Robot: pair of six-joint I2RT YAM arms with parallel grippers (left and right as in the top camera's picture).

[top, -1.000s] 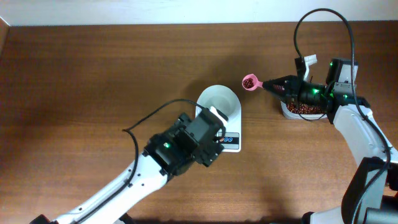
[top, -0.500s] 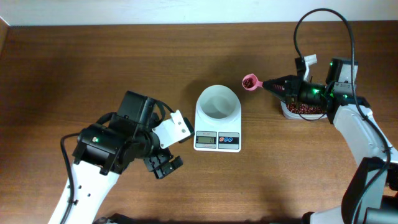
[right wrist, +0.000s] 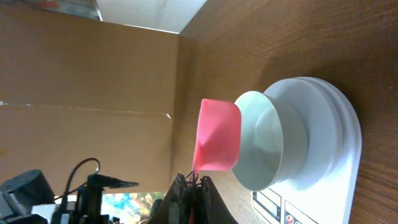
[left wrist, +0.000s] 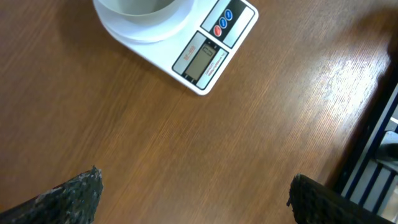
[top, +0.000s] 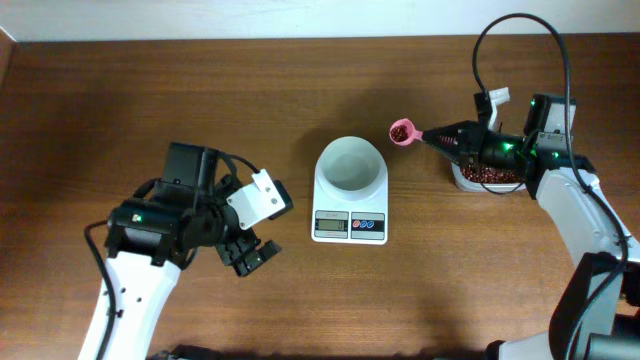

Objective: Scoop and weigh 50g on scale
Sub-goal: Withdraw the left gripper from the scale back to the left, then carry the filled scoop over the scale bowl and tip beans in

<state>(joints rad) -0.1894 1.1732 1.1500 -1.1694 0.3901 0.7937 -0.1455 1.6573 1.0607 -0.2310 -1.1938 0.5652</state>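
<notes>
Scoop [top: 401, 131] in the shut right jaws [top: 434, 134] hangs just right of the bowl [top: 334, 160] on the scale [top: 349, 227]; wide, empty left jaws [top: 250, 257] sit farther off.

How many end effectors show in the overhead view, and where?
2. The left end effector hangs open, lower left of the scale; the right end effector, shut on a pink scoop, is to its right.

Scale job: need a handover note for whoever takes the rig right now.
Left gripper: open, empty, over the table left of the scale.
Right gripper: shut on the pink scoop, held between the bean container and the bowl.
Done: scoop is out of the container; bowl looks empty.
Left: tip into bowl, repeat to target weight.
</notes>
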